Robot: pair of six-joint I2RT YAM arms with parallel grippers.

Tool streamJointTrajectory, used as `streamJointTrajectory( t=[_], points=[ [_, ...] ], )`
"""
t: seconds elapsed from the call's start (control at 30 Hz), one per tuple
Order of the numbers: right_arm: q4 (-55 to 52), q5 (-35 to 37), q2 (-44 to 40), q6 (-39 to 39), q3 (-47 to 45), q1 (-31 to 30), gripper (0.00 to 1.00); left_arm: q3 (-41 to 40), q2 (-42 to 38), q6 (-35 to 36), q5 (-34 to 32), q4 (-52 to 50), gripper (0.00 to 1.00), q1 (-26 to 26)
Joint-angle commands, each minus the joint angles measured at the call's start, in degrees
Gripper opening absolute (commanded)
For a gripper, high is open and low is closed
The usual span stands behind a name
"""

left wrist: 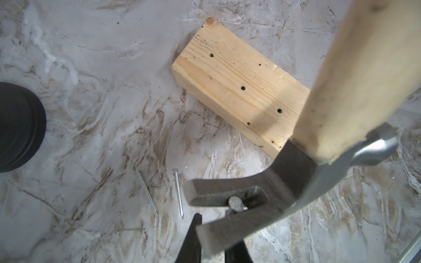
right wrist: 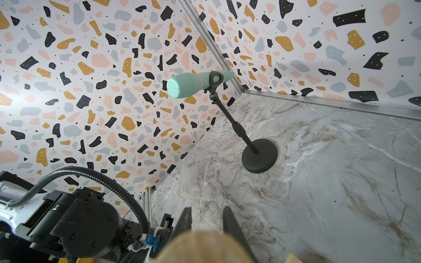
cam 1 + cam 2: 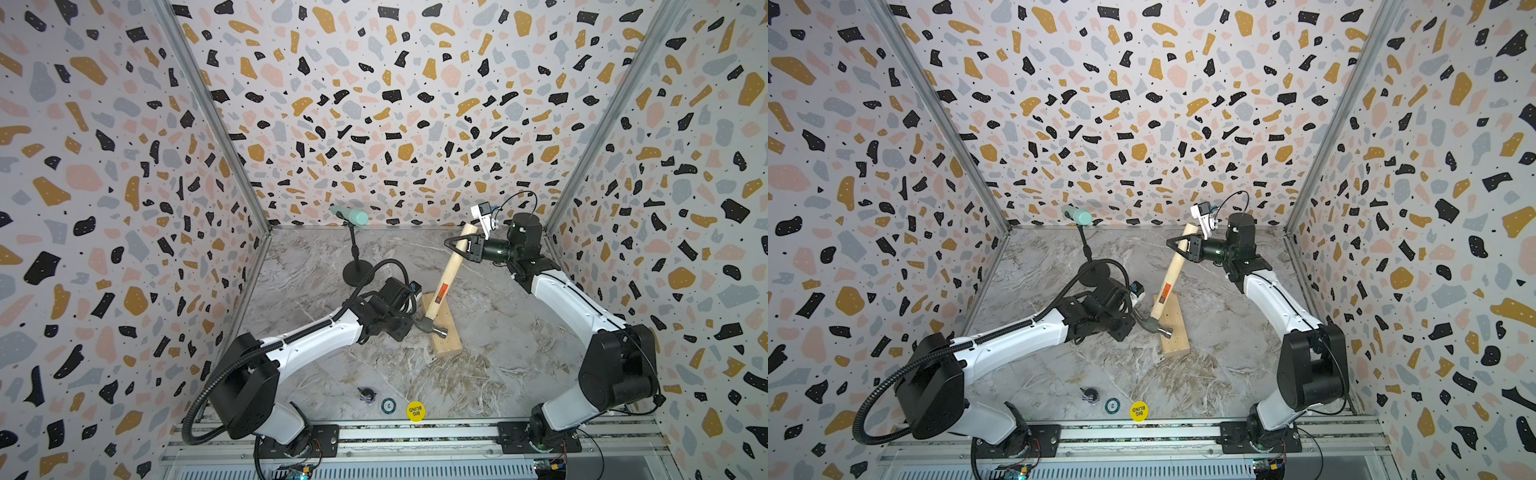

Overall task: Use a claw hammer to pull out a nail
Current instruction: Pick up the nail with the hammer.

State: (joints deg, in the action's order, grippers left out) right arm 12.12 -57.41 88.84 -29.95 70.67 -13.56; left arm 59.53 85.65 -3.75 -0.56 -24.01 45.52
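The wood block point(image 1: 239, 84) shows only empty holes. The right gripper point(image 3: 453, 244) clamps the hammer point(image 3: 446, 276) by its handle end. The nail point(image 1: 235, 203), already out, sits caught in the claw beside the block. The left gripper point(image 1: 216, 230) flanks its shaft; whether it pinches is hidden. Next, seemingly: a firm pinch, then draw it free.

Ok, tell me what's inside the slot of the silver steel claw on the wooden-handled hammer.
The round head of a thin grey metal nail sits in the claw hammer's slot. Its shank is hidden under the claw.
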Motion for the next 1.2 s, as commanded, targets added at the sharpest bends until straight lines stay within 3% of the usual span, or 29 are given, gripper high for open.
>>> streamJointTrajectory(
  t=[0.0,1.17],
  points=[
    [2.65,-2.39,-2.35,-3.8,3.86,-0.31,0.0,0.82,-0.29,0.6,-0.06,-0.16,0.14,0.4],
    [1.72,-1.08,-1.4,-2.31,2.48,-1.29,0.0,1.2,-0.32,0.51,-1.2,-0.34,0.0,0.22]
  ],
)
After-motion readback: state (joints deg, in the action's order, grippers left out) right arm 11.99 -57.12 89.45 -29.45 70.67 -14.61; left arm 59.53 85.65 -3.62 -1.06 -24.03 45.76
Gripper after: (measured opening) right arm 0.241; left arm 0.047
